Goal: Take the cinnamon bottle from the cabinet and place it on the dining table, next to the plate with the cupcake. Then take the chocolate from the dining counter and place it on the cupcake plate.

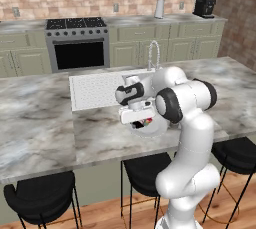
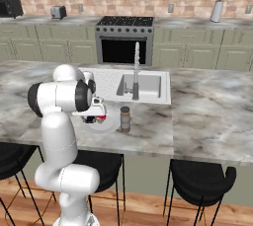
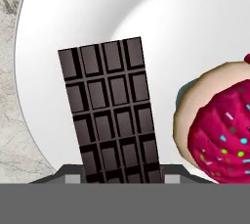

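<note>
**White plate, chocolate over it, release risks**

Marble counter edge (image 3: 10, 120) shows at the far left of the hand view, then the plate (image 3: 97, 8) rim curving in. Next along, the chocolate (image 3: 111, 113) bar, dark, gridded, slightly tilted, its near end running down between the finger mounts at the bottom of that view. Looks like it's pinched at that end, but the fingertips aren't visible, so can't tell for sure whether the claw is clamped or spread. Right of the bar, the cupcake (image 3: 219, 130), pink frosting with sprinkles, close beside the bar but apart.

Left base view: gripper (image 1: 142, 122) sits low over the plate, arm wrapped over it. Right base view: gripper (image 2: 94, 118) at left, plate (image 2: 111, 126) showing under it, cinnamon bottle (image 2: 125, 119) upright just beside the plate's right rim. So the first half looks done and the chocolate is over the plate, likely final placement.

Risks, judged:
- Can't tell if the bar rests on the plate or hangs above it. A release from height could make it bounce or slide toward the rim on the counter side.
- The tilted bar could tip onto the cupcake once freed, smearing the frosting.
- A retreat swinging right could clip the cinnamon bottle and topple it.
- Opening too little may drag the bar along on lift.
</note>
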Robot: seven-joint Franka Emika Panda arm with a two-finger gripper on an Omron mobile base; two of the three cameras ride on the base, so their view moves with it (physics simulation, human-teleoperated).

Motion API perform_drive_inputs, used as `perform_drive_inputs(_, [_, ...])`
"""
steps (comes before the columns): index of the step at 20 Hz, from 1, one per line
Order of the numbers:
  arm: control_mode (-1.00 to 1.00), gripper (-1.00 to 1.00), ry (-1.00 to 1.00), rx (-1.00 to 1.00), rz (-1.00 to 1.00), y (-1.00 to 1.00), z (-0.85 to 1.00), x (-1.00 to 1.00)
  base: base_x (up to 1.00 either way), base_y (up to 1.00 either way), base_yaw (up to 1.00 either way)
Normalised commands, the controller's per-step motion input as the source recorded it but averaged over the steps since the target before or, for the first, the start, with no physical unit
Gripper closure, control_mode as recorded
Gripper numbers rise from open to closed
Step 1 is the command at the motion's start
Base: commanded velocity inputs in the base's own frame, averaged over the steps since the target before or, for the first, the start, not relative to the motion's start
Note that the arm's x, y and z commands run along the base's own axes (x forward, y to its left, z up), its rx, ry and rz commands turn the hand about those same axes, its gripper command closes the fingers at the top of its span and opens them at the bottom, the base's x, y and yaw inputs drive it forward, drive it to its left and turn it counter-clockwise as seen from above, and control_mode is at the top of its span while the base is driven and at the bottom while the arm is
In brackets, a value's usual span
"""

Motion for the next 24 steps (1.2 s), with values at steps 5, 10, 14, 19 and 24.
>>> perform_drive_inputs(5, [-1.00, -1.00, 0.00, 0.00, 0.00, -0.02, 0.00, 0.00, 0.00, 0.00, 0.00])
perform_drive_inputs(10, [-1.00, -1.00, -0.01, 0.00, 0.00, 0.00, 0.29, -0.04, 0.00, 0.00, 0.00])
perform_drive_inputs(14, [-1.00, -1.00, -0.01, 0.00, 0.00, 0.03, 0.54, -0.24, 0.00, 0.00, 0.00])
perform_drive_inputs(19, [-1.00, -1.00, -0.03, 0.00, 0.00, 0.17, 0.67, -0.32, 0.00, 0.00, 0.00])
perform_drive_inputs(24, [-1.00, -1.00, -0.05, 0.00, 0.00, 0.29, 0.71, -0.56, 0.00, 0.00, 0.00])
